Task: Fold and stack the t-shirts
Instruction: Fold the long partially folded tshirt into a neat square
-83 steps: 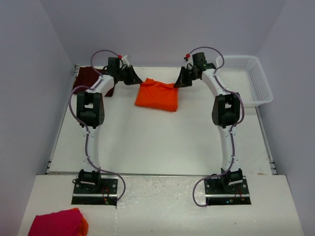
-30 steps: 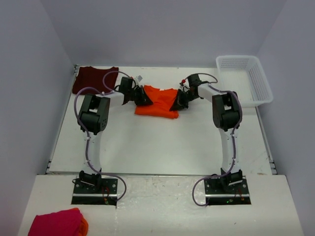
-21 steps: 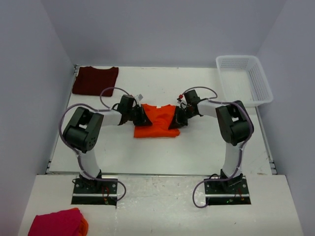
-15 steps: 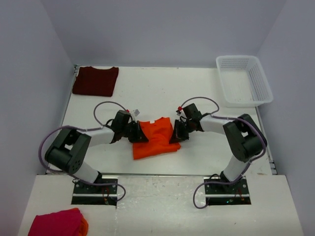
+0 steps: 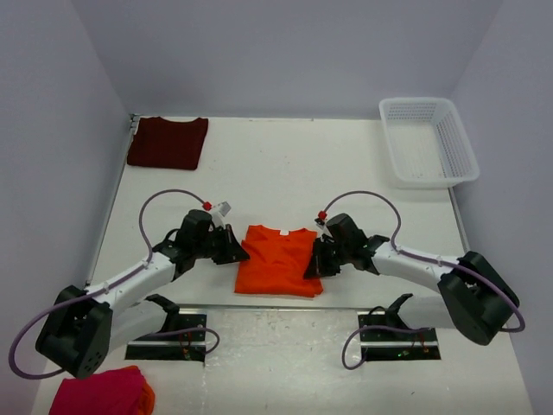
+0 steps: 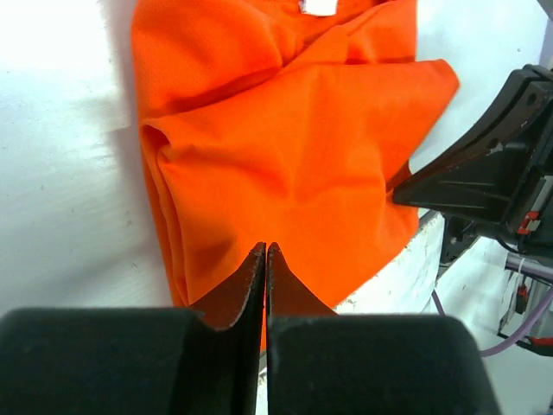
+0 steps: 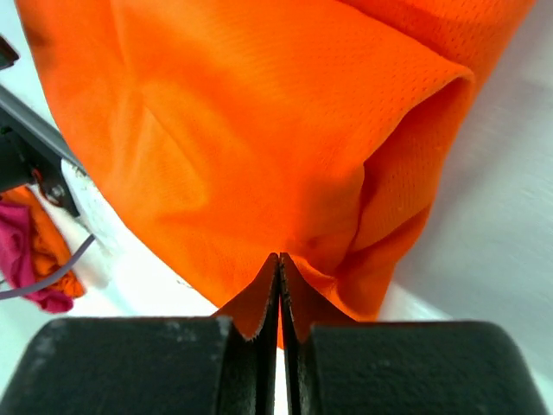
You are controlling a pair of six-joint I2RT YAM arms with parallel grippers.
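Orange shirt (image 5: 278, 259) lies folded at worktop (image 5: 285, 173) near edge; left claw (image 5: 237, 252) and right claw (image 5: 312, 267) pinch its sides, jaws closed.

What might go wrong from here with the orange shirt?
The orange shirt lies right at the table's near edge; a pull toward the arms may drag it off.
Its cloth is bunched at both pinched sides, so the fold may come out uneven.
The maroon shirt lies far off, a long carry.
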